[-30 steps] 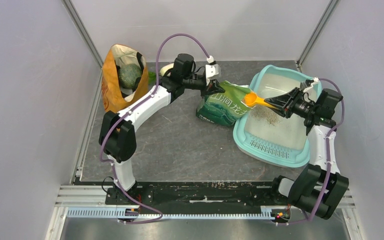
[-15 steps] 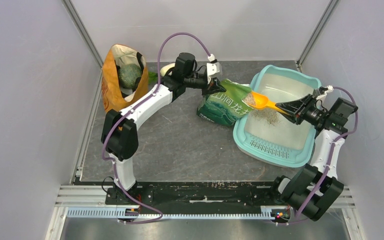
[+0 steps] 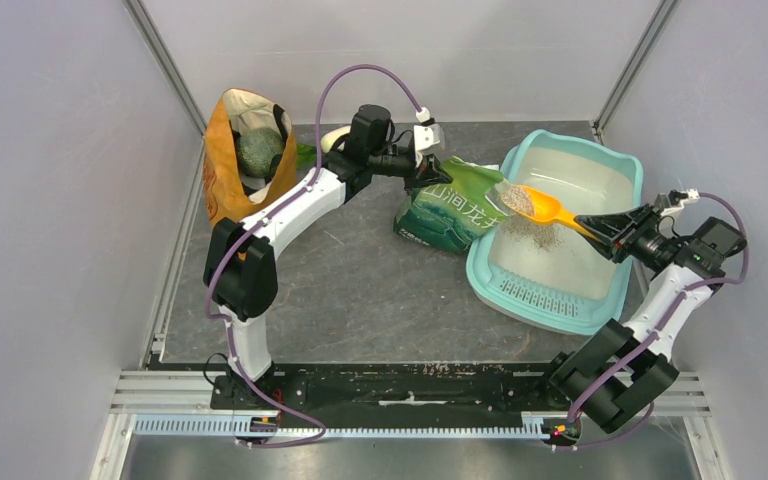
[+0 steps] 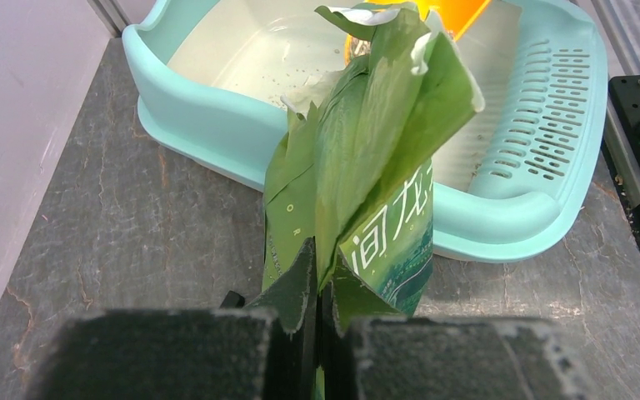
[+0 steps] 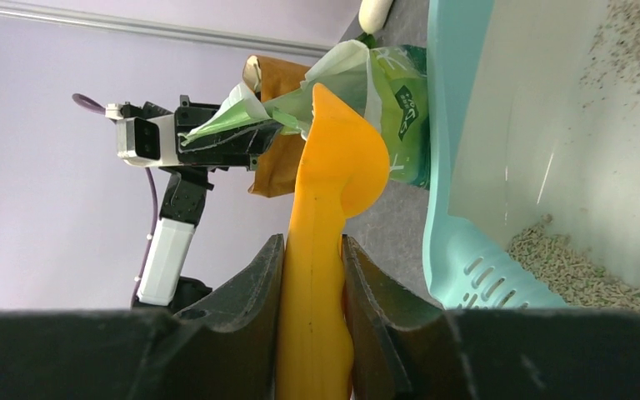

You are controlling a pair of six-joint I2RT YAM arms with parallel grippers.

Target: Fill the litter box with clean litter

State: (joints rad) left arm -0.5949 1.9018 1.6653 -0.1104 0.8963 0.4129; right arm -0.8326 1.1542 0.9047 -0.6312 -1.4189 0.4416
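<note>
The pale-turquoise litter box (image 3: 545,312) sits at the right of the table, with a patch of grey-beige litter (image 3: 531,236) on its floor. My right gripper (image 3: 602,222) is shut on the handle of an orange scoop (image 3: 542,207). The scoop's bowl holds litter and hangs above the box's left half. In the right wrist view the fingers clamp the scoop (image 5: 327,208), with the box wall (image 5: 458,125) and litter (image 5: 575,268) to the right. My left gripper (image 3: 428,176) is shut on the top edge of the green litter bag (image 3: 450,208), holding it upright against the box (image 4: 500,233).
An orange-tan cloth bag (image 3: 243,150) with a round green object inside stands at the back left. A white object (image 3: 334,136) lies behind the left arm. Grey walls close in on both sides, and a metal rail (image 3: 410,430) runs along the front.
My right gripper has drawn back to the right, pulling the scoop out of the green bag. The scoop now carries litter over the box. The left gripper has not moved.
</note>
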